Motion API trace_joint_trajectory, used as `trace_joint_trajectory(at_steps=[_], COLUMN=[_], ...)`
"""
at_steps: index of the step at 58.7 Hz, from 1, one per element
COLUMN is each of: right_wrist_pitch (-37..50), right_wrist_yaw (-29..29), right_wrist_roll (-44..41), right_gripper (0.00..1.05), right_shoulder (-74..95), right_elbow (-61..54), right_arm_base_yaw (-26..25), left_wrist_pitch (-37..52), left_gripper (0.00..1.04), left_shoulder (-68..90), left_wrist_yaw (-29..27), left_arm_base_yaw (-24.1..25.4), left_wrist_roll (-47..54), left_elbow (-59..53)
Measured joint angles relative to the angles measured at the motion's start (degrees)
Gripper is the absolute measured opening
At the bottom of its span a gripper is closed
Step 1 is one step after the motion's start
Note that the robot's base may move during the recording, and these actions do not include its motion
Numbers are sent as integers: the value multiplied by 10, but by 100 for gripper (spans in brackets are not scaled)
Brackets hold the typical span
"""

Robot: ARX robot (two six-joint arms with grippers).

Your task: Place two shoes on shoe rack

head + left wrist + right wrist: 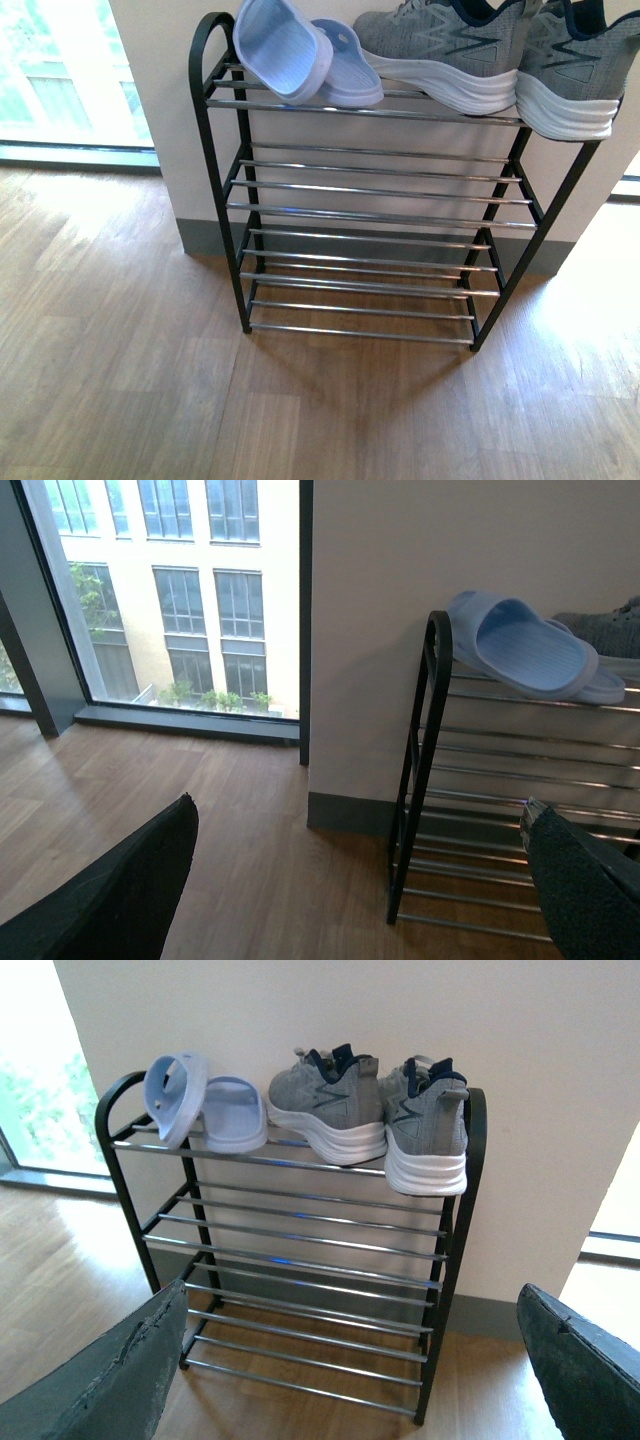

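Item: black-framed 4-tier rack with rounded side tops and shelves of thin chrome rods, backed against a pale wall on wood flooring.

Top tier, from the rack's window-side end:
- 1 light-blue moulded slide, tipped up on edge, footbed outward, propped against its mate and close to the rounded side top.
- 1 light-blue moulded slide, lying flat, touching the tilted one.
- 1 grey knit sneaker with thick white sole, upright, sole edge at the front rod.
- 1 grey knit sneaker, same make, at the far end, white sole overhanging the front rod.

Lower 3 tiers: nothing resting on them in any view.

Tools:
- Left gripper: fingers spread wide, holding nothing, low and off the rack's window-side end.
- Right gripper: fingers spread wide, holding nothing, facing the rack's front.

Status, as judged: all 4 shoes on the rack; placement apparently complete.

Risks, as judged:
- Tilted slide, held up only by its neighbour; liable to slip off the front or end if the rack is nudged.
- Overhanging sneaker, liable to tip forward if clipped by an arm.
- Rod shelves, offering narrow lines of support, so small knocks carry far.
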Motion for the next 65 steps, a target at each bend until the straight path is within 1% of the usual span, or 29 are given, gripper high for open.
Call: trace_joint_trajectory(at_steps=[65], right_wrist_pitch=[0], right_wrist_yaw=[0], right_wrist_roll=[0], right_gripper=[96], right_shoulder=[0], right_elbow=[0], right_arm_base_yaw=[0], left_wrist_pitch=[0], left_gripper=[95], left_shoulder=[0], left_wrist_yaw=[0], left_arm_base_yaw=[0], left_wrist_roll=[0], left_elbow=[0])
